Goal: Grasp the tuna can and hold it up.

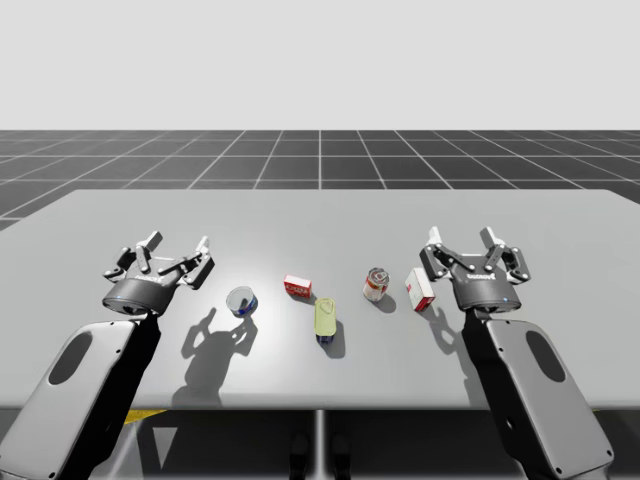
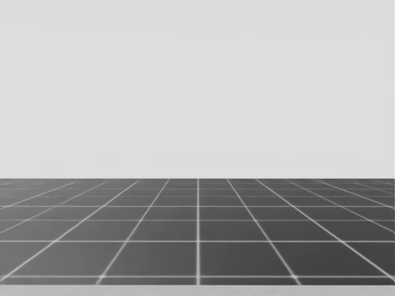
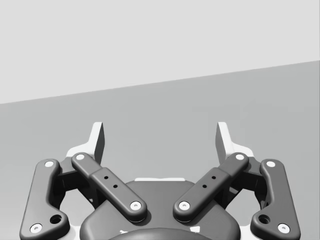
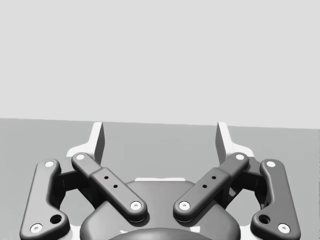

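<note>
- Tuna can [image 1: 241, 300]: one, low and round, sat left of centre on the table [image 1: 320, 220]. Its pale round face pointed up, so its short axis ran roughly vertical and the blue wall faced the near edge. I couldn't tell whether it was tipped a little.
- Nothing touched the can. It was near the left gripper [image 1: 174, 250], off to that gripper's right and a bit nearer the table's front edge.
- Left gripper: fingers spread wide, nothing between them. The left wrist view [image 3: 160, 132] showed only bare tabletop ahead of it.
- Small red box [image 1: 297, 288]: one, just right of the can, apart from it.
- Pale yellow-green can [image 1: 325, 318]: one, lying flat, long axis running near-to-far, dark end toward the front edge.
- Taller can [image 1: 376, 284]: one, upright, red label, right of centre. That made three cans total.
- Red-and-white box [image 1: 420, 290]: one, standing, close beside the right gripper [image 1: 462, 242]. Two boxes total.
- Right gripper: also spread wide and holding nothing, confirmed in the right wrist view [image 4: 160, 132].
- Head view: dark gridded floor [image 2: 197, 234] under a pale backdrop.
</note>
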You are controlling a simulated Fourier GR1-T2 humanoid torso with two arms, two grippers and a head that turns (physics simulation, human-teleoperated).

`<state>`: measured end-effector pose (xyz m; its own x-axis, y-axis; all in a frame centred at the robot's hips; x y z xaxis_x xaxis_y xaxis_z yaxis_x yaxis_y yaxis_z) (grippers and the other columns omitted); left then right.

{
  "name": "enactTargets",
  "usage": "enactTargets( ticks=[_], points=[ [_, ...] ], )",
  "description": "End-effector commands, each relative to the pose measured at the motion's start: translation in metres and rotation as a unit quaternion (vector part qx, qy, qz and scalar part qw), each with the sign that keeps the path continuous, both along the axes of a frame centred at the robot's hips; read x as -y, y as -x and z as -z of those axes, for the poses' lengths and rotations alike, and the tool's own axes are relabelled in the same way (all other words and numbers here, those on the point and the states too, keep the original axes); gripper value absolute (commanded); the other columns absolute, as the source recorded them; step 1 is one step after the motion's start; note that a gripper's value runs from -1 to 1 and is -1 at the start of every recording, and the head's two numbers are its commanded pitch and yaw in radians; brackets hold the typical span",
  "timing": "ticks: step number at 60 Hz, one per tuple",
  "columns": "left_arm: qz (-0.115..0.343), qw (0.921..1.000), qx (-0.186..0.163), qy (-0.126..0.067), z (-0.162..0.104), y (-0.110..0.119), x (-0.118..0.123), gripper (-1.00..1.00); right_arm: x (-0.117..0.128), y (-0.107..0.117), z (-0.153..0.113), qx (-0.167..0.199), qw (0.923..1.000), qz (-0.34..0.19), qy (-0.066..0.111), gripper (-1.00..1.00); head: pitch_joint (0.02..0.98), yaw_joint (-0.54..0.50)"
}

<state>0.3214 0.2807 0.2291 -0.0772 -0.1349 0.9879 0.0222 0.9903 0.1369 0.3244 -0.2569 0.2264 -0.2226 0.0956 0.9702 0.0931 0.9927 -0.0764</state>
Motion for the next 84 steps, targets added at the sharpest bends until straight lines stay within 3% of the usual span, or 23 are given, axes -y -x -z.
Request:
enactTargets(
  ticks=[1, 3, 5, 11, 36, 54, 65, 78, 84],
  points=[
    [0.000, 1.0000, 0.001, -0.001, 0.000, 0.000, 0.000, -1.00, 0.000, 0.001, 0.002, 0.003, 1.0000, 0.006, -0.001, -1.00, 0.041, 0.00],
    [0.000, 1.0000, 0.001, 0.000, 0.000, 0.000, 0.000, -1.00, 0.000, 0.001, 0.002, -0.003, 1.0000, 0.001, 0.004, -1.00, 0.044, 0.01],
    [0.000, 1.0000, 0.001, -0.001, 0.000, 0.000, 0.000, -1.00, 0.000, 0.000, 0.001, -0.009, 1.0000, 0.000, -0.003, -1.00, 0.049, 0.01],
    [0.000, 1.0000, 0.002, -0.001, -0.001, 0.001, 0.000, -1.00, 0.001, -0.001, 0.002, -0.025, 0.9997, -0.006, -0.002, -1.00, 0.085, 0.01],
    [0.004, 0.9999, 0.005, -0.008, -0.002, 0.002, 0.001, -1.00, 0.001, -0.003, 0.003, -0.020, 0.9997, -0.001, 0.012, -1.00, 0.526, 0.06],
    [0.006, 0.9999, 0.002, -0.013, -0.002, 0.002, 0.003, -1.00, 0.000, -0.002, 0.002, -0.026, 0.9994, -0.011, 0.018, -1.00, 0.756, 0.23],
    [0.007, 0.9999, 0.001, -0.012, -0.002, 0.002, 0.004, -1.00, -0.004, -0.002, 0.004, -0.033, 0.9990, -0.021, 0.020, -1.00, 0.824, 0.32],
    [0.017, 0.9998, -0.013, -0.002, -0.004, 0.004, 0.008, -1.00, -0.004, -0.002, 0.005, -0.036, 0.9987, -0.026, 0.022, -1.00, 0.850, 0.35],
    [0.047, 0.9980, -0.037, -0.018, -0.007, 0.009, 0.018, -1.00, -0.004, -0.002, 0.005, -0.037, 0.9988, -0.025, 0.022, -1.00, 0.848, 0.33]
  ],
)
